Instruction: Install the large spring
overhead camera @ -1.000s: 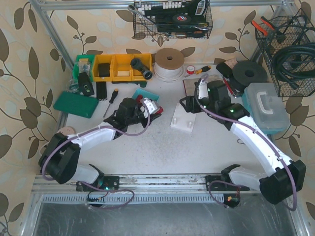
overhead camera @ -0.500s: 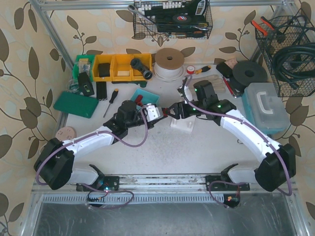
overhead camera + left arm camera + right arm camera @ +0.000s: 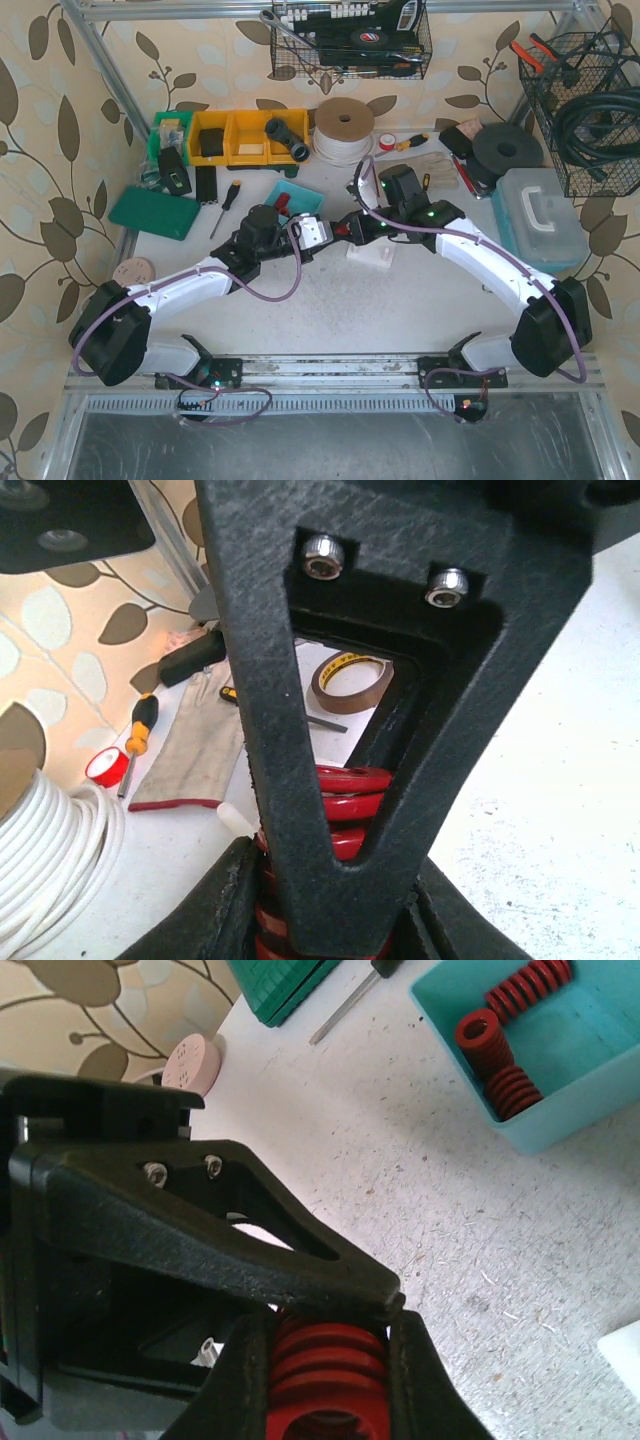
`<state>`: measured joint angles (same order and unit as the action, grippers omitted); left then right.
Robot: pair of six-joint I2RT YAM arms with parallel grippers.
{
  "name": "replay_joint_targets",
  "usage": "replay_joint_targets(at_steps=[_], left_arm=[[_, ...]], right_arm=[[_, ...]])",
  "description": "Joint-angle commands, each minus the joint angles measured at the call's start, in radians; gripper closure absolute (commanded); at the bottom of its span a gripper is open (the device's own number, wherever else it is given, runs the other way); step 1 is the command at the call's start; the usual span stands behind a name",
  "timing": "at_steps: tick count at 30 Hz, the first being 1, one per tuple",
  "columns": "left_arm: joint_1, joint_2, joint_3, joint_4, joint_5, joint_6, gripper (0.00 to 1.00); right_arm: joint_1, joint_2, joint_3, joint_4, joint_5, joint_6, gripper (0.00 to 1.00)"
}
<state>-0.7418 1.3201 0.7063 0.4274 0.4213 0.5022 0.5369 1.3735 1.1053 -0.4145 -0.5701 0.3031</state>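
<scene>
A large red spring (image 3: 345, 805) hangs above the table between both grippers. My left gripper (image 3: 330, 885) is shut on its lower coils, with its dark fingers on either side. My right gripper (image 3: 325, 1345) has come from the opposite side and is shut on the other end of the same spring (image 3: 320, 1360). In the top view the left gripper (image 3: 322, 232) and the right gripper (image 3: 347, 228) meet tip to tip, just left of the white fixture block (image 3: 372, 254). Each wrist view is largely filled by the other gripper's black finger.
A teal tray (image 3: 600, 1100) holding more red springs (image 3: 500, 1060) sits just behind the left gripper. Yellow bins (image 3: 235, 135), a white cord coil (image 3: 343, 125), a green case (image 3: 155, 212), a screwdriver (image 3: 224, 205) and a clear box (image 3: 535, 215) ring the work area.
My right arm swung left from over the fixture to meet the left gripper, and its jaws closed round the spring. The left gripper shifted slightly right with the spring, then held still.
</scene>
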Motion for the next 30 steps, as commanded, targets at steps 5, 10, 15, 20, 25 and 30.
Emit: replay_joint_targets(at_steps=[5, 10, 15, 20, 25, 30], left_arm=[[-0.012, -0.019, -0.011, 0.059, -0.122, -0.023, 0.57], [-0.010, -0.037, -0.050, 0.039, -0.327, -0.126, 0.28], [-0.008, -0.022, -0.023, -0.082, -0.601, -0.271, 0.24], [0.010, -0.027, -0.010, -0.207, -0.835, -0.431, 0.15], [0.107, -0.054, -0.012, -0.301, -0.853, -0.624, 0.11], [0.110, -0.076, -0.124, -0.158, -0.795, -0.583, 0.05]], right_arm=[[0.006, -0.102, 0.001, 0.010, 0.134, -0.035, 1.00], [-0.001, -0.155, 0.029, -0.093, 0.450, -0.104, 1.00], [-0.020, -0.122, 0.052, -0.168, 0.592, -0.124, 1.00], [-0.057, -0.033, 0.088, -0.239, 0.745, -0.131, 1.00], [-0.132, 0.081, 0.140, -0.241, 0.738, -0.125, 1.00], [-0.184, 0.239, 0.263, -0.307, 0.747, -0.140, 1.00]])
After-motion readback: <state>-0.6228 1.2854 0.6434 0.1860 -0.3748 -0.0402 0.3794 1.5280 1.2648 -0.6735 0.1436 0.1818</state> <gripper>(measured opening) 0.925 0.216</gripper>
